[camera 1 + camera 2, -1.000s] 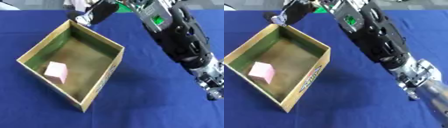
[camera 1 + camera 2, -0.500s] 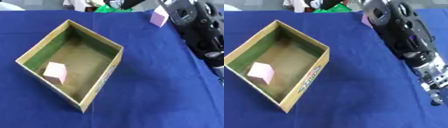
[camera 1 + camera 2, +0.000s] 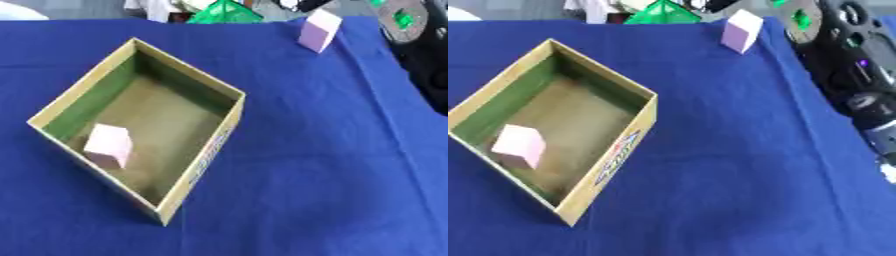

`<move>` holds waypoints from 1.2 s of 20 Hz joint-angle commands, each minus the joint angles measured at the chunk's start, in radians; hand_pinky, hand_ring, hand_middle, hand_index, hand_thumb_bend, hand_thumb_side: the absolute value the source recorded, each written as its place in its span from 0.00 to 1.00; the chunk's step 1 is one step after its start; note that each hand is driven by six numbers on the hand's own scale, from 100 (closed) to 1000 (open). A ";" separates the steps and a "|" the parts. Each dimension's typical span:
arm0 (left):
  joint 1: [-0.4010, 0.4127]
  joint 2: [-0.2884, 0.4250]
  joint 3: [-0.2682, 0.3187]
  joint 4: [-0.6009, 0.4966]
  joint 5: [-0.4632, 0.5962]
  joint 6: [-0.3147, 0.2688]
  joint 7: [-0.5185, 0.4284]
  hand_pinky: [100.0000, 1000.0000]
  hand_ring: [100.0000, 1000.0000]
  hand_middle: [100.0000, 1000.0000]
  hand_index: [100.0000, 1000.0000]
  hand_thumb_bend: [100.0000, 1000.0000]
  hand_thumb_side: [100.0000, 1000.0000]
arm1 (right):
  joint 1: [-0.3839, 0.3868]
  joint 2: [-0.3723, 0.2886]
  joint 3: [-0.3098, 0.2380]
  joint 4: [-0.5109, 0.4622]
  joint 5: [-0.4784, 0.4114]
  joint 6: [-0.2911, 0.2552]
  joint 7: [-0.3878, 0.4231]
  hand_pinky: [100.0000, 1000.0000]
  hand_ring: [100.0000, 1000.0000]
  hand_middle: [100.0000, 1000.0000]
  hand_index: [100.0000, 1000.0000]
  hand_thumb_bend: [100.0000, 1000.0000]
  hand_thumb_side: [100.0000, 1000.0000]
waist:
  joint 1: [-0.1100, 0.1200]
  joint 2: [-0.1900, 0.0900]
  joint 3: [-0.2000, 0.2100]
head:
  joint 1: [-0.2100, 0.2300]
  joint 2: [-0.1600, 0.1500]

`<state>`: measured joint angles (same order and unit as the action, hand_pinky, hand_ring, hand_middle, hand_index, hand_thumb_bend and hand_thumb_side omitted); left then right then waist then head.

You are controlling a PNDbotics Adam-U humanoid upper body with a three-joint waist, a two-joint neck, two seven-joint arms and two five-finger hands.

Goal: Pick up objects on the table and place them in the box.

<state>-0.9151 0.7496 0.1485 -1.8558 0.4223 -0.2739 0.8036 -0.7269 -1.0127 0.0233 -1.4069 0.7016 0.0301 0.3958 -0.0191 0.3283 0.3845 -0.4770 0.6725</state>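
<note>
1. Blue tabletop (image 3: 332, 165), seen slightly askew.
2. Open cardboard box (image 3: 223, 150), turned like a diamond, on the left half of the tabletop; tan walls, green lining inside, printing along its right outer wall.
3. Pink block (image 3: 108, 145) inside the box, lying on the floor near the box's left corner, close against the lower-left wall.
4. Second pink block (image 3: 741, 30) close to the far edge of the tabletop, right of centre, tilted, well apart from the box.
5. Green triangular shape (image 3: 661, 12) just beyond the far edge, left of the second pink block.
6. Right arm (image 3: 846, 70), black with silver joints and green marks, along the right edge of the tabletop, reaching toward the far right corner.
7. Right hand (image 3: 719, 5) only a dark tip at the top edge, just above the second pink block; touching or apart, cannot tell; fingers open or closed, cannot tell.
8. Left hand outside both views.
</note>
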 commanded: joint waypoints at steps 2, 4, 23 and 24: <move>-0.015 0.044 0.015 -0.004 -0.007 -0.003 0.005 0.79 0.75 0.67 0.89 0.65 0.82 | -0.005 -0.063 -0.036 0.084 0.016 0.016 0.003 0.84 0.94 0.87 0.97 0.33 0.45 | 0.006 -0.019 0.001 | -0.003 -0.011; -0.015 0.045 0.015 -0.004 -0.008 -0.003 0.005 0.79 0.75 0.67 0.89 0.65 0.82 | -0.003 -0.066 -0.042 0.113 0.020 0.017 0.009 0.84 0.94 0.87 0.98 0.35 0.45 | 0.006 -0.019 0.001 | -0.004 -0.016; -0.012 0.043 0.013 -0.001 -0.008 -0.002 0.002 0.79 0.75 0.66 0.89 0.64 0.82 | 0.006 -0.056 -0.047 0.268 0.073 -0.044 0.098 0.87 0.97 0.90 1.00 0.53 0.30 | 0.000 -0.019 0.008 | 0.020 -0.061; -0.011 0.043 0.013 0.000 -0.008 -0.002 0.002 0.79 0.75 0.66 0.89 0.64 0.82 | 0.005 -0.054 -0.049 0.276 0.080 -0.040 0.093 0.87 0.96 0.89 1.00 0.52 0.31 | 0.000 -0.018 0.009 | 0.020 -0.062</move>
<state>-0.9148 0.7578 0.1518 -1.8500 0.4211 -0.2745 0.8042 -0.7112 -1.0348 -0.0130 -1.1332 0.7674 -0.0158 0.4937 -0.0208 0.3283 0.3922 -0.4587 0.6225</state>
